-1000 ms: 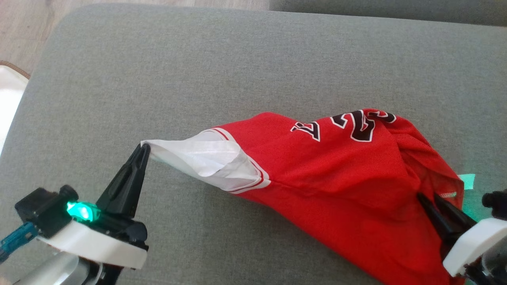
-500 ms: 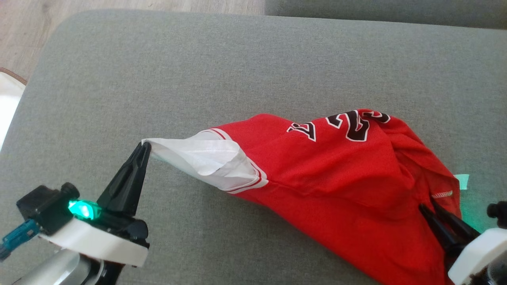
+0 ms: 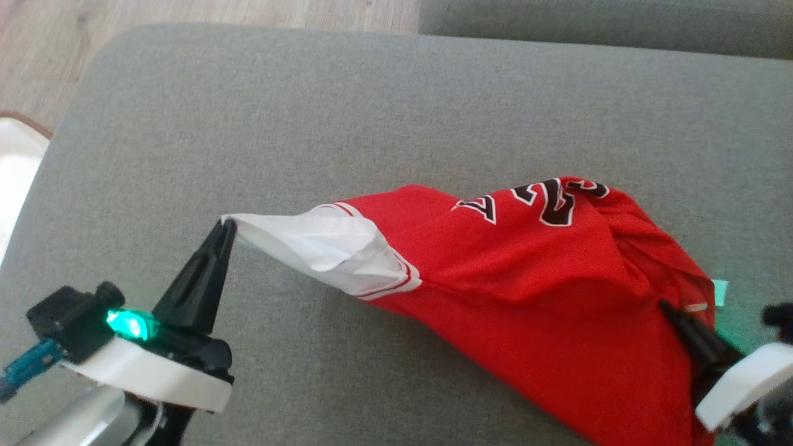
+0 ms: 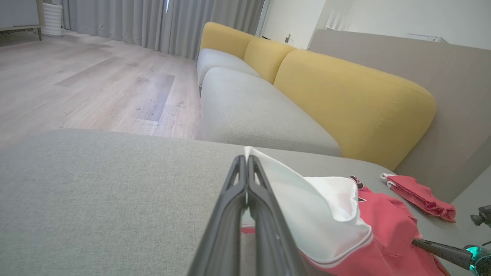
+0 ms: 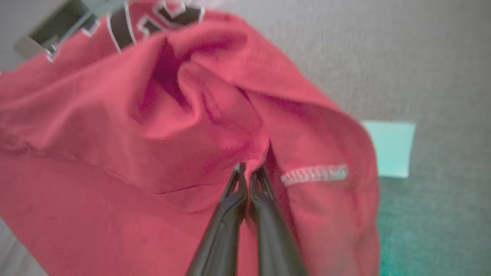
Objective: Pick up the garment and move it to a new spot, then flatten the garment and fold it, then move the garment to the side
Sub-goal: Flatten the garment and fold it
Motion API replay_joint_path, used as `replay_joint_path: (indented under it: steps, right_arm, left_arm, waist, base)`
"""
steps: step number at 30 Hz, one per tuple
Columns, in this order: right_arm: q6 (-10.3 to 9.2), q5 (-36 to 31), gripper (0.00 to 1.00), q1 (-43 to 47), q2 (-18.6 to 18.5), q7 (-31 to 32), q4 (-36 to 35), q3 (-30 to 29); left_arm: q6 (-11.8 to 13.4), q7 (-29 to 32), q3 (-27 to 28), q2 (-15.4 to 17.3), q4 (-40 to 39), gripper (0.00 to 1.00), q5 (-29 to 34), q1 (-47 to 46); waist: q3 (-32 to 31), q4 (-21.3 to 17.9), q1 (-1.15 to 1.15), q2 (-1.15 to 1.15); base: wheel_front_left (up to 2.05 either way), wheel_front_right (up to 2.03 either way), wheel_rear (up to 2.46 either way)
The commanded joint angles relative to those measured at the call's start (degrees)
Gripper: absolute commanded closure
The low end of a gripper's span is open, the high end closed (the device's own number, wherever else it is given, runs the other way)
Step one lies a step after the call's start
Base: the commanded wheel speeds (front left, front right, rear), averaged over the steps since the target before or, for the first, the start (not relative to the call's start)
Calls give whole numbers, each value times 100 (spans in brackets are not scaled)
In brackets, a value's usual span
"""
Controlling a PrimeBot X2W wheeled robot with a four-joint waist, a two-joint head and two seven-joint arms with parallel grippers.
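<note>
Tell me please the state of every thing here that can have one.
Jersey, crumpled, its white end lifted off the cushion.
Left gripper, shut on the jersey's white end.
Right gripper, shut on a red fold of the jersey.
Other red cloth, bunched, lying untouched.

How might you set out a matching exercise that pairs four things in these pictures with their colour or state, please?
Column A
1. left gripper
2. right gripper
3. sofa backrests
4. paper slip

Column B
a. yellow
b. shut on a red fold of the garment
c. pale green, lying on the grey cushion
d. shut on the garment's white corner

Pairs: 1-d, 2-b, 3-a, 4-c
</note>
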Motion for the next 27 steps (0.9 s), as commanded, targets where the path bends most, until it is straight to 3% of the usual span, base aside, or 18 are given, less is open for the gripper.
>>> replay_joint_path:
  steps: [1, 6, 12, 19, 23, 27]
  right_arm:
    - [37, 283, 100, -122, -362, -349, -300, -170]
    - [37, 987, 100, -27, -727, -735, -948, -741]
    - [37, 2132, 100, 38, -1602, -833, -2008, -1885]
    - [37, 2380, 100, -775, -2550, -793, -2305, -2933]
    - [37, 2180, 100, -1558, -2848, -648, -2135, -2903]
    - [37, 1795, 100, -2570, -2678, -294, -1769, -2211]
  left_arm:
    - [-79, -99, 451, 159, -114, 100, -1, -339]
    - [-194, -148, 894, 225, -86, 100, -2, -485]
    - [-579, -101, 1423, 382, -31, 100, -169, -1068]
    - [-1078, 489, 1677, 302, 150, 100, -375, -2689]
    - [-1268, 817, 1652, 11, 673, 100, -336, -3794]
    - [-1435, 1339, 1357, -463, 1729, 100, -461, -4679]
  waist:
    - [-160, -52, 0, 0]
    - [-468, -206, 0, 0]
    - [-882, -523, 0, 0]
    - [-1073, -776, 0, 0]
    - [-1023, -839, 0, 0]
    - [-855, -888, 0, 0]
  base:
    - [0, 0, 0]
    - [0, 0, 0]
    - [0, 0, 0]
    - [0, 0, 0]
    - [0, 0, 0]
    - [0, 0, 0]
